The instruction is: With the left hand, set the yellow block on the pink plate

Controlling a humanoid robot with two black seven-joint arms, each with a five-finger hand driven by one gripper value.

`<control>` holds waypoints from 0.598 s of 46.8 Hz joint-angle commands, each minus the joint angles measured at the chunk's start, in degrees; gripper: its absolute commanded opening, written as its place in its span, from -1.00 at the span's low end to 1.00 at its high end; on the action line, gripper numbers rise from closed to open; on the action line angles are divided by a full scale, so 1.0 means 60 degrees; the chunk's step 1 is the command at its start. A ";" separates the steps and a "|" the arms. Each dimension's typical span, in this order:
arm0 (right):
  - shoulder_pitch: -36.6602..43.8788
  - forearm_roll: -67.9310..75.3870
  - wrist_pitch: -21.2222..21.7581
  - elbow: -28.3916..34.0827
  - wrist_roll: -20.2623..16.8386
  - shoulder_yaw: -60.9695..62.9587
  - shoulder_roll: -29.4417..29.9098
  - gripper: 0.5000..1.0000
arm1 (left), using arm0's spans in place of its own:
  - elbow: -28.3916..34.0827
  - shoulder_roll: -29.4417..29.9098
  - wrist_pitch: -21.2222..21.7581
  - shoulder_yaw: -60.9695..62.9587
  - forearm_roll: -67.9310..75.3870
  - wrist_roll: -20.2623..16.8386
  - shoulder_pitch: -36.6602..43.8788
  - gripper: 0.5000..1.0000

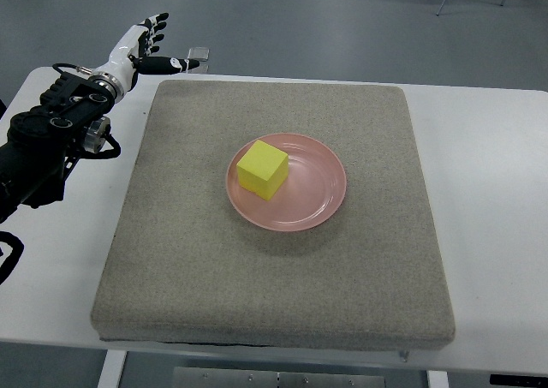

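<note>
The left hand (144, 38) hangs beyond the far left corner of the mat (171, 259), fingers spread and holding nothing, well apart from the plate (321, 195). The block (262, 170) sits on the plate's left part, near the mat's middle.

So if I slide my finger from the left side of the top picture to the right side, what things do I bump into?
Black robot arm with its white left hand → square grey felt mat → yellow foam block → round pink plate → white table.
</note>
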 commanded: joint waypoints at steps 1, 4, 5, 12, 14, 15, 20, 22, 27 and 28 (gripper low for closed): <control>0.0002 0.0000 0.0000 0.0000 0.0001 0.0000 0.0000 0.69 | 0.0004 -0.0003 -0.0026 -0.0199 -0.0554 -0.0023 0.0109 1.00; 0.0002 0.0000 0.0000 0.0000 0.0001 0.0000 0.0000 0.69 | -0.0011 -0.0017 -0.0128 -0.0521 -0.0935 -0.0023 0.0168 1.00; 0.0002 0.0000 0.0000 0.0000 0.0001 0.0000 0.0000 0.69 | -0.0011 -0.0017 -0.0187 -0.0624 -0.0994 -0.0023 0.0183 1.00; 0.0002 0.0000 0.0000 0.0000 0.0001 0.0000 0.0000 0.69 | -0.0011 -0.0149 -0.0699 -0.1487 -0.1082 -0.0023 0.0431 1.00; 0.0002 0.0000 0.0000 0.0000 0.0001 0.0000 0.0000 0.69 | -0.0011 -0.0164 -0.0860 -0.1737 -0.1068 -0.0052 0.0505 1.00; 0.0002 0.0000 0.0000 0.0000 0.0001 0.0000 0.0000 0.69 | -0.0011 -0.0178 -0.0904 -0.1796 -0.1068 -0.0081 0.0519 1.00; 0.0002 0.0000 0.0000 0.0000 0.0001 0.0000 0.0000 0.69 | -0.0011 -0.0222 -0.0934 -0.1943 -0.1082 -0.0155 0.0607 1.00; 0.0002 0.0000 0.0000 0.0000 0.0001 0.0000 0.0000 0.69 | -0.0011 -0.0222 -0.0934 -0.2016 -0.1097 -0.0213 0.0622 1.00; 0.0002 0.0000 0.0000 0.0000 0.0001 0.0000 0.0000 0.69 | -0.0011 -0.0222 -0.0993 -0.2338 -0.1126 -0.0243 0.0622 1.00; 0.0002 0.0000 0.0000 0.0000 0.0001 0.0000 0.0000 0.69 | -0.0011 -0.0222 -0.0993 -0.2353 -0.1126 -0.0243 0.0622 1.00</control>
